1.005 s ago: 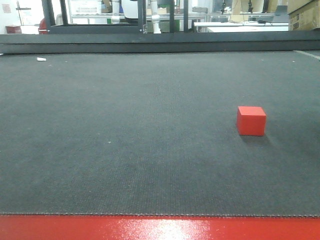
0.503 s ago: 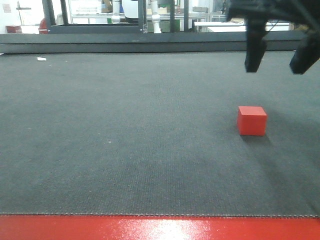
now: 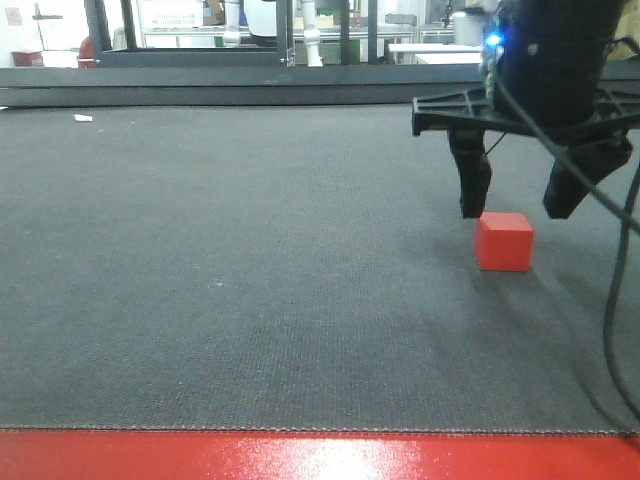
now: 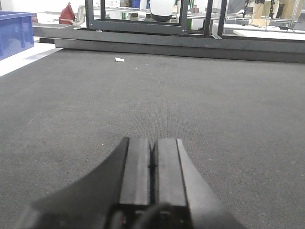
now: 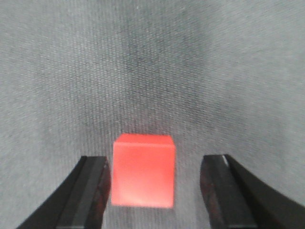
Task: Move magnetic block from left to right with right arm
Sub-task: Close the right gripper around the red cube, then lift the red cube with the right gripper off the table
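Magnetic block [image 3: 503, 242] is seen on the surface [image 3: 250, 280], toward its right edge in the front view. Right claw [image 3: 516, 210] is spread wide, fingers set either side of the block, untouched, ready for squeezing. Left claw [image 4: 153, 164] is closed, empty, not needed.

1 red magnetic block [image 3: 503, 242]; 2 grippers: right gripper [image 3: 516, 207], left gripper [image 4: 153, 162]; 1 dark grey mat [image 3: 250, 280]; 1 small white scrap [image 3: 83, 118]; 1 blue bin [image 4: 14, 31]; 1 glossy red strip [image 3: 320, 456] at the mat's front.
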Available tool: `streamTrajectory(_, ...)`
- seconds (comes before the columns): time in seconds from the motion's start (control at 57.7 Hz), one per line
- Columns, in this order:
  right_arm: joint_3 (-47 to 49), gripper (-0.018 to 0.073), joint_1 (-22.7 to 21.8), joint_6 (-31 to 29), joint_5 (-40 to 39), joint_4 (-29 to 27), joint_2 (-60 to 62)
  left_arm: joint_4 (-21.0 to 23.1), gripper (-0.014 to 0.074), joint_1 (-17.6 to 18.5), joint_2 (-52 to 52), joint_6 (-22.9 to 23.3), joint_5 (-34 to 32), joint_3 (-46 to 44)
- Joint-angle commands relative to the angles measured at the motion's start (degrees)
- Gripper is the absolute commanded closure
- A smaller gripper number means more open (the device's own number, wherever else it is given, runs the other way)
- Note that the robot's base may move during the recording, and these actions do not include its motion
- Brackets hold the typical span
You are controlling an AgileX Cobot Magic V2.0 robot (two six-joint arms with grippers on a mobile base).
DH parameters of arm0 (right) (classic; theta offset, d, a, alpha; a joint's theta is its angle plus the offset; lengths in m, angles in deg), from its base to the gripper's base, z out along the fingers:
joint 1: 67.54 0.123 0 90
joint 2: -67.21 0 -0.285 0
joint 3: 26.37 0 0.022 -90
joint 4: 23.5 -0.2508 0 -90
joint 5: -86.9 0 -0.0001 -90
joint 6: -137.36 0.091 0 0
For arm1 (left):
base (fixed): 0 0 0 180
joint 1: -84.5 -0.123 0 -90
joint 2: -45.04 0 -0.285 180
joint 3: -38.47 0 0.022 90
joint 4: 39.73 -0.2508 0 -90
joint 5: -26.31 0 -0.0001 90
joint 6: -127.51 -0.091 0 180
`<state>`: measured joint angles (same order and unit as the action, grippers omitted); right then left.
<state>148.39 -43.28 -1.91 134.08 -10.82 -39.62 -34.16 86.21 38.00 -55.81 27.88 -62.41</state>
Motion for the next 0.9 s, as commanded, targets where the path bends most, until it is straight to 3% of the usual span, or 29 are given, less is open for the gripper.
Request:
streamTrajectory(0.0, 1.8, 0.0042, 0.0, 0.4, -2.3, 1.5, 1.2, 0.3, 0.0722, 0.3, 0.8, 0.3, -4.8, 0.3)
streamTrajectory(0.295, 1.8, 0.0044, 0.0, 0.2, -4.4, 0.6, -1.4, 0.3, 0.0722, 0.3, 0.8, 0.3, -4.8, 0.3)
streamTrajectory(0.416, 1.8, 0.0139, 0.0, -0.8, -4.0, -0.1, -1.6, 0.3, 0.0722, 0.3, 0.8, 0.3, -4.8, 0.3)
streamTrajectory(0.589, 1.8, 0.0324, -1.0, -4.9, -2.9, -1.4, -1.2, 0.3, 0.0722, 0.3, 0.8, 0.3, -4.8, 0.3)
streamTrajectory(0.711, 1.8, 0.0335, -2.4, -9.2, -1.7, -3.2, 1.1, 0.3, 0.0722, 0.3, 0.8, 0.3, -4.8, 0.3)
streamTrajectory(0.884, 1.0, 0.0335, -6.3, -20.4, -1.6, -6.6, 7.7, 0.3, 0.0722, 0.3, 0.8, 0.3, -4.8, 0.3)
